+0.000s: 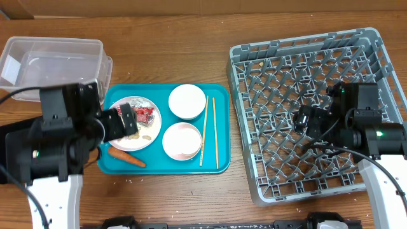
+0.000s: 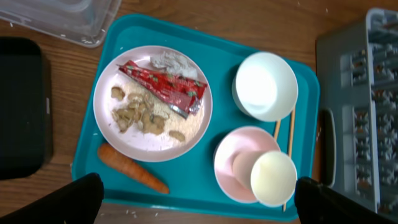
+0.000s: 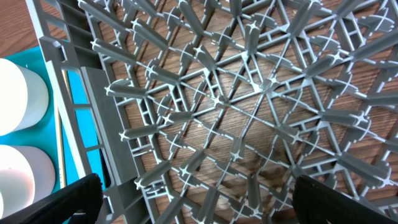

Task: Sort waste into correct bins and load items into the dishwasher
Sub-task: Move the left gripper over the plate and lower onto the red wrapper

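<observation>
On the teal tray a white plate holds a red wrapper, a whitish scrap and beige food bits. A carrot lies beside it. One white bowl is empty; the other bowl holds a small cup. Chopsticks lie at the tray's right. My left gripper is open and empty above the plate and also shows in the left wrist view. My right gripper is open and empty over the grey dish rack.
A clear plastic tub stands at the back left. A black tray lies left of the teal tray, mostly under my left arm in the overhead view. White crumbs lie on the wood in front of the teal tray.
</observation>
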`<state>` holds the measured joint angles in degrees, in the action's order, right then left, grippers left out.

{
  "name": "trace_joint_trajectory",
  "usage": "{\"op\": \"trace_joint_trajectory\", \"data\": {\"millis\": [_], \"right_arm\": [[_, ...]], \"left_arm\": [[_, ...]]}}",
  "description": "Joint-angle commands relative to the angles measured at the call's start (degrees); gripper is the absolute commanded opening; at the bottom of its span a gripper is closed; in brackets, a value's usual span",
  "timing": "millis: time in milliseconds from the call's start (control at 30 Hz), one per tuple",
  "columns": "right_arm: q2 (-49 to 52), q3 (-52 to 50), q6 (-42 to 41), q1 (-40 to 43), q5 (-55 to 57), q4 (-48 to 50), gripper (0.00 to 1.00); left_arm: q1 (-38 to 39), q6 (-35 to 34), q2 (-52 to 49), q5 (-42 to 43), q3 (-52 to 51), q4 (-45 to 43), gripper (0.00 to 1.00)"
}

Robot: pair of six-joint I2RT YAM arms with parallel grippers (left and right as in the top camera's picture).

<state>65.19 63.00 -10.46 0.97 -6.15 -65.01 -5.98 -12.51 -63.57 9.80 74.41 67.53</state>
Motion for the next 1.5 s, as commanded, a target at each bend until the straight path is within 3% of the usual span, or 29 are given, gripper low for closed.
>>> {"op": "trace_joint_trajectory", "data": {"millis": [0, 367, 700, 933, 1200, 1333, 1467], "right_arm": [[-0.39, 1.29, 0.15, -0.48, 0.17, 0.22, 1.0], [-0.39, 1.29, -0.13, -0.48, 1.62, 2.99, 1.0], [-0.37, 1.29, -1.62, -0.48, 1.62, 3.19, 1.0], [-0.37, 1.29, -1.6, -0.48, 1.64, 4.48, 1.0], [-0.37, 1.29, -1.6, -0.48, 1.64, 4.55, 1.0], [-0.37, 1.29, -1.6, -0.48, 1.62, 4.79, 1.0], [-0.37, 1.29, -1.62, -0.48, 1.6, 4.55, 1.0]], "left_arm": [[-0.09, -8.11, -3.87, -5.16, 1.07, -2.23, 1.0], [-5.16, -21.59, -22.49, -6.4, 1.07, -6.58, 1.0], [-5.62, -21.81, -35.67, -6.36, 1.07, -11.5, 0.91], [-5.6, -21.84, -39.52, -6.36, 1.07, -15.04, 0.76], [-5.57, -21.84, -43.76, -5.05, 1.07, -15.76, 0.74], [-5.57, -22.05, -44.68, -4.85, 1.07, -16.57, 0.62], [-5.57, -22.05, -44.68, -4.83, 1.07, -19.06, 0.42]]}}
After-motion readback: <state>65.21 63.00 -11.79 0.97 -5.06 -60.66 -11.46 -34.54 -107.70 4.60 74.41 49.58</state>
